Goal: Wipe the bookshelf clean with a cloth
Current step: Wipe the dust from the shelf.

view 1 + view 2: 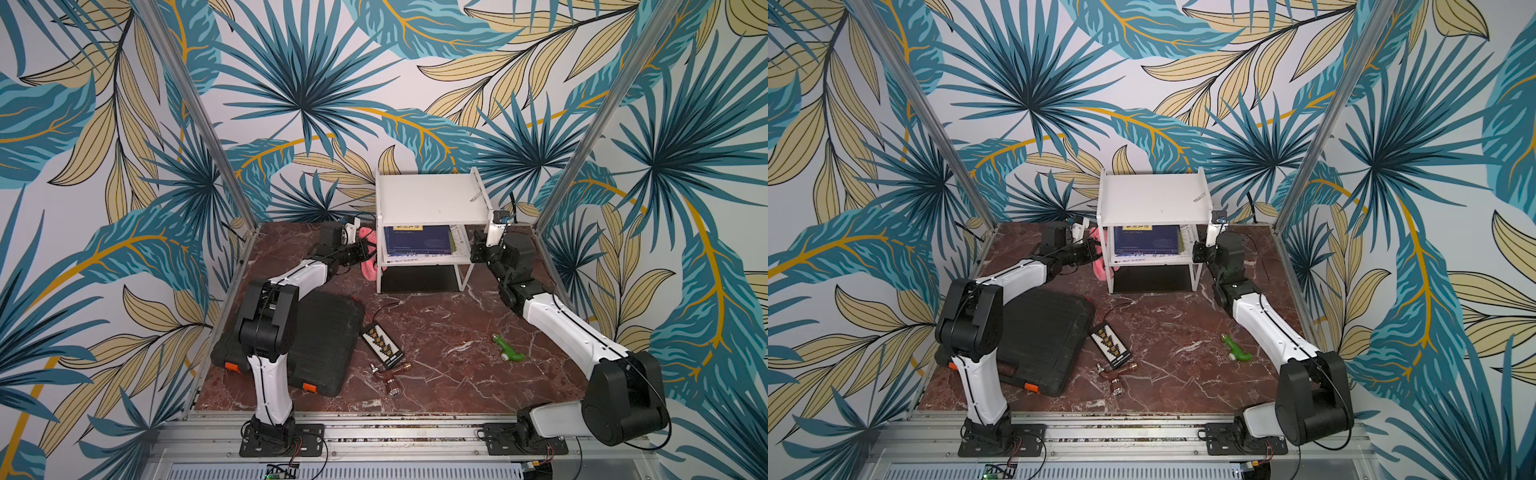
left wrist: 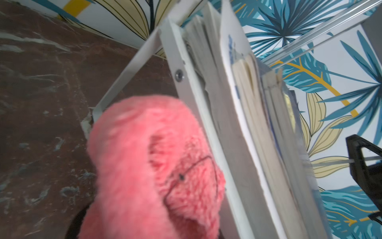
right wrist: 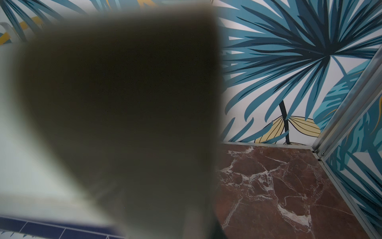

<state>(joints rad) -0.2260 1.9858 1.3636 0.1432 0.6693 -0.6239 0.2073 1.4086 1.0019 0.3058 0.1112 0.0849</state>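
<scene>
Right, I see the small white two-tier metal bookshelf (image 1: 424, 199) standing against the far edge of the dark red marble counter (image 1: 436, 324), roughly at the middle of that edge. My left pincer (image 1: 368, 251) sits level with the lower tier at the shelf's left side, pressed together on the fluffy pink microfibre cloth (image 1: 371, 270). The cloth bunches around the fingertips and hangs below them, between the pincer and the shelf's left front leg. From the left wrist camera, the cloth (image 2: 144, 165) lies right against the bookshelf's frame (image 2: 186, 89), apparently touching it, with the page edges of stacked books just past that frame. A blue-covered book (image 1: 415, 241) lies flat on the lower tier. My right pincer (image 1: 476, 249) is at the shelf's right side, higher up near the top tier, just beside the right front leg. I cannot tell whether it is spread or pinching anything, because a dark blur fills most of the right wrist view.
</scene>
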